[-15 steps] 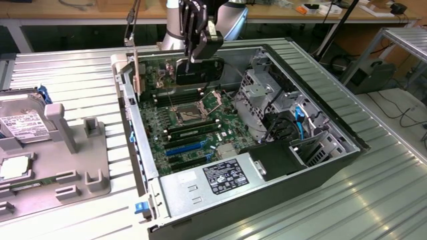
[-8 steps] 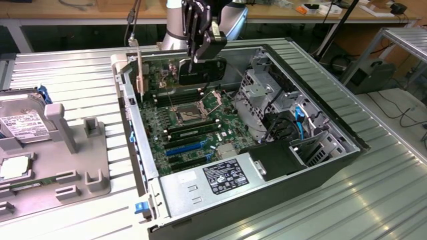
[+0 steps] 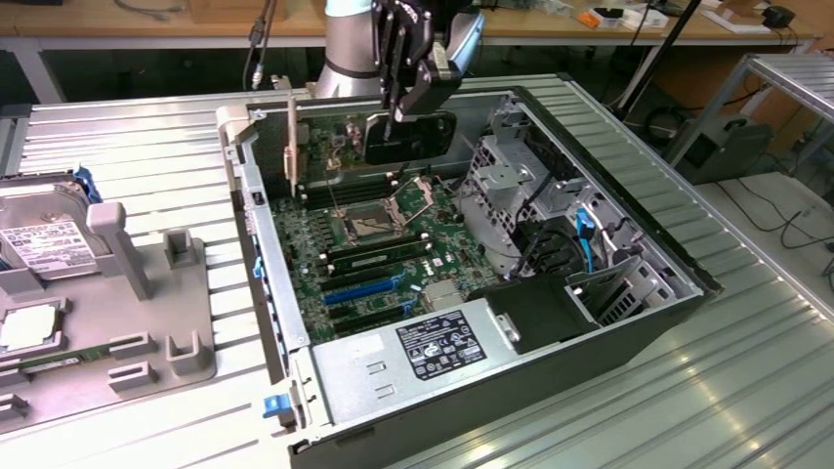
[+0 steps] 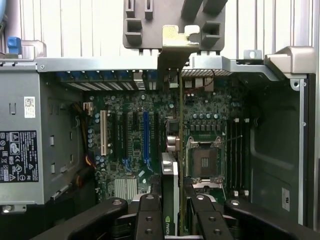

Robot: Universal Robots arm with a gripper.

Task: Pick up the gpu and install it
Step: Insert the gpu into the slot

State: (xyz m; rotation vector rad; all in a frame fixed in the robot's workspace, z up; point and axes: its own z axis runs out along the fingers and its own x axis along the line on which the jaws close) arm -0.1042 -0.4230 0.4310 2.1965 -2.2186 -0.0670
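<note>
The gpu (image 3: 342, 145) is a green card with a black cooler (image 3: 412, 138) on one face and a metal end bracket (image 3: 291, 147). It hangs upright above the far end of the motherboard (image 3: 378, 239) inside the open computer case (image 3: 651, 244). My gripper (image 3: 404, 109) is shut on the card's top edge. In the wrist view the gpu (image 4: 171, 200) appears edge-on between my fingers (image 4: 149, 217), with its bracket (image 4: 175, 45) over the case's rear wall. The gripper (image 4: 172, 220) holds the card above the board, between the blue slot (image 4: 146, 135) and the CPU socket (image 4: 202, 162).
A power supply (image 3: 431, 350) fills the near end of the case and a drive cage (image 3: 521, 186) stands on the exterior view's right. On the exterior view's left, a grey fixture (image 3: 156, 303) holds a hard drive (image 3: 39, 234). Slatted metal table (image 3: 144, 166) surrounds the case.
</note>
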